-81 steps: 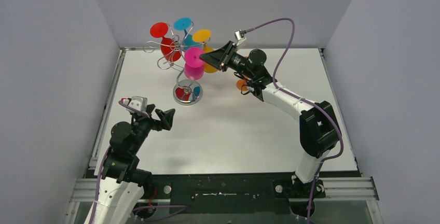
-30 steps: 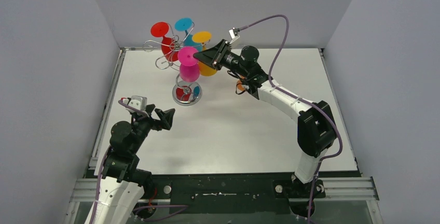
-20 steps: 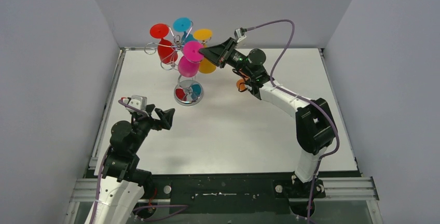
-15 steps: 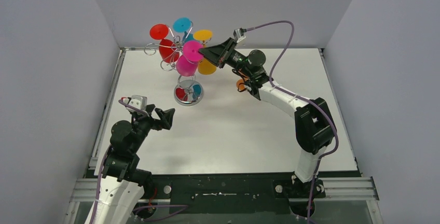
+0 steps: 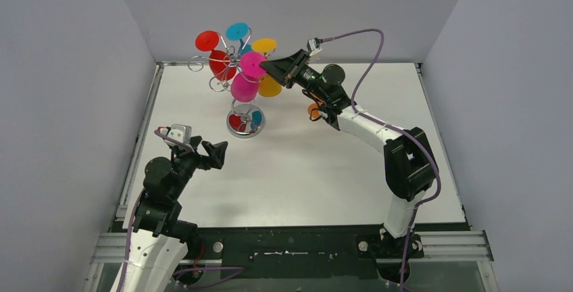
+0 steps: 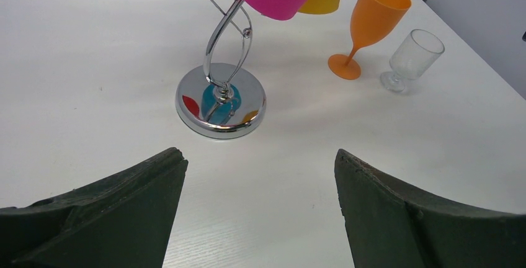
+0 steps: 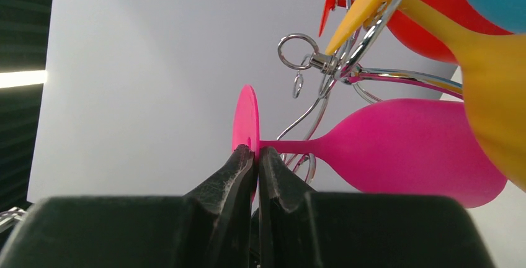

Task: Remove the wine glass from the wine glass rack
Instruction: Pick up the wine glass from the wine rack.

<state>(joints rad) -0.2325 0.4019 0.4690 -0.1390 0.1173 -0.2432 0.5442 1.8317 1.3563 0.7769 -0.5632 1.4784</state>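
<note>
On white table [image 5: 304,170], grey walls [image 5: 67,69] around, rack [image 6: 226,29] (chrome base [image 6: 220,103]); right tool [image 7: 256,153] pinching pink wine glass [image 7: 409,150], left tool [image 6: 260,156] wide

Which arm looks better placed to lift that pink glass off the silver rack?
Right: the right gripper is shut on the foot of the pink plastic wine glass, which hangs upside down from the silver wire rack. The left gripper stands open, well short of the rack.

One rack [image 6: 218,125], one pink glass [image 7: 409,150], three other inverted glasses [image 5: 221,64], two upright glasses [image 6: 370,17]
</note>
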